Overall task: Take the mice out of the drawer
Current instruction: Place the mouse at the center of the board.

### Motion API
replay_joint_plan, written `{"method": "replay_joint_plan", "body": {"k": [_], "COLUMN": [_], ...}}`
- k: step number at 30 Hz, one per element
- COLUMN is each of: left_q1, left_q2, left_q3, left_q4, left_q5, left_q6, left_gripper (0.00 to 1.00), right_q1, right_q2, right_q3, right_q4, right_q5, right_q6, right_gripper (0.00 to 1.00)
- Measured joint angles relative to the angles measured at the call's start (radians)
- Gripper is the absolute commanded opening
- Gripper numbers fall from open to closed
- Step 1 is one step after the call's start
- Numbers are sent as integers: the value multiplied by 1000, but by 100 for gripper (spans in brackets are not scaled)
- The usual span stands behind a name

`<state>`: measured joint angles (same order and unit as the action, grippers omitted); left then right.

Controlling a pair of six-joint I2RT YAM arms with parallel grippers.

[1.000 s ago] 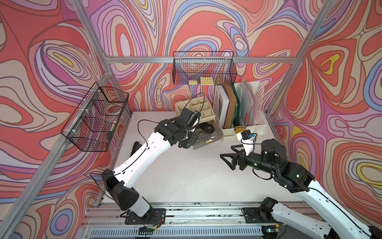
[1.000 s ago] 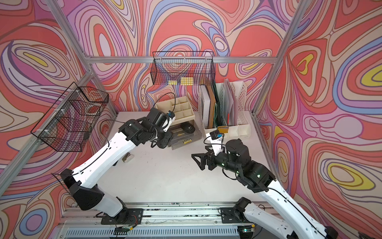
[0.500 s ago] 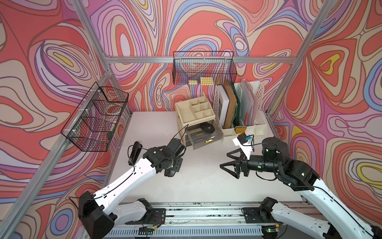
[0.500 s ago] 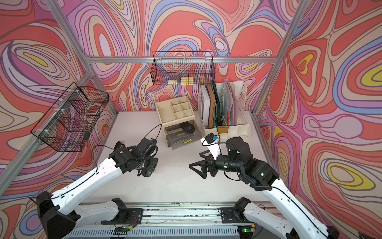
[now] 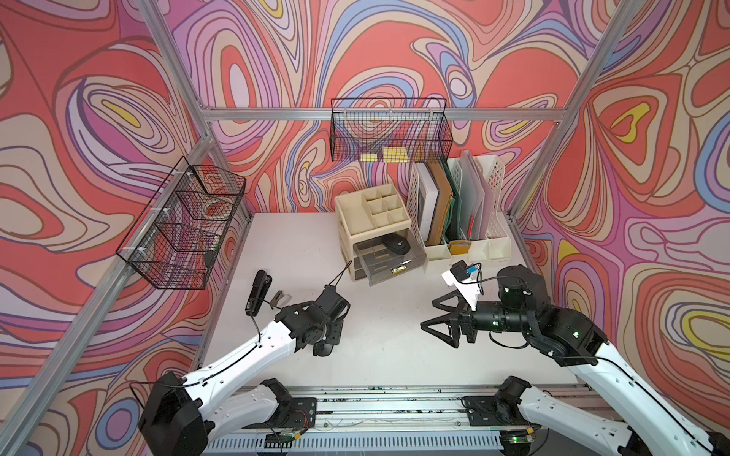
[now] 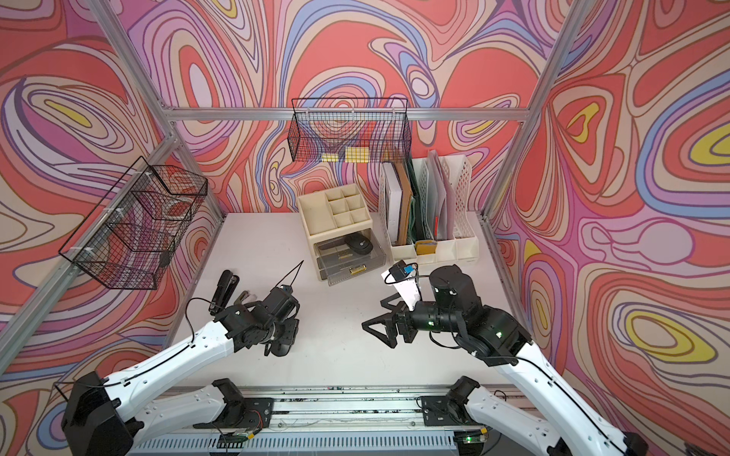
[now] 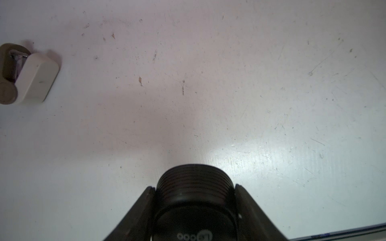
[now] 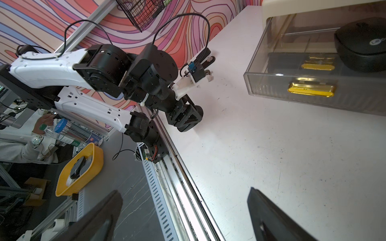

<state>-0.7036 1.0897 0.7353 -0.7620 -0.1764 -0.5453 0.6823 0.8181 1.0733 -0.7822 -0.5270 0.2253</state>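
Scuffed white tabletop [image 7: 208, 83] under left gripper [image 7: 194, 187] with clamped mouse [image 7: 194, 208].

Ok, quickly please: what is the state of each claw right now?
Left claw: closed on a black mouse.
Right claw: open, holding nothing.

- Walls [image 5: 375, 59]: swirly red, pink, purple, blue and yellow.
- Table [image 5: 300, 237]: white.
- Organiser [image 5: 349, 215]: cream.
- Drawer [image 8: 269, 83]: smoky grey, see-through, gold handle [image 8: 311, 89].
- Drawer mouse [image 5: 396, 244] and held mouse [image 7: 194, 200]: black.
- Wire baskets [image 5: 389, 130]: black.
- Staple remover [image 7: 33, 77]: beige and brown.
- Arms [image 5: 253, 351]: white with black joints.
- Stapler [image 5: 258, 292]: black.
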Motion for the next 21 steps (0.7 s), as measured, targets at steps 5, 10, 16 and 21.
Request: {"method": "replay_joint_plan", "body": {"k": [5, 10, 16, 21], "left_q1": [0, 0, 0, 0], "left_q2": [21, 47, 77, 103], "left_q3": [-57, -119, -171, -180], "left_q4": [63, 132, 192, 217], "left_q5": [16, 29, 44, 45], "left_q6": [-6, -13, -25, -28], "left_gripper": [48, 49, 50, 52], "right_q1": [0, 0, 0, 0], "right_q2": [-4, -17, -21, -35], "right_q3": [-17, -37, -51, -71], "right_q4": [3, 6, 11, 15], "right_q5": [1, 1, 3, 3], "right_q6": [0, 1, 2, 8], "right_gripper": [98, 98, 98, 98]}}
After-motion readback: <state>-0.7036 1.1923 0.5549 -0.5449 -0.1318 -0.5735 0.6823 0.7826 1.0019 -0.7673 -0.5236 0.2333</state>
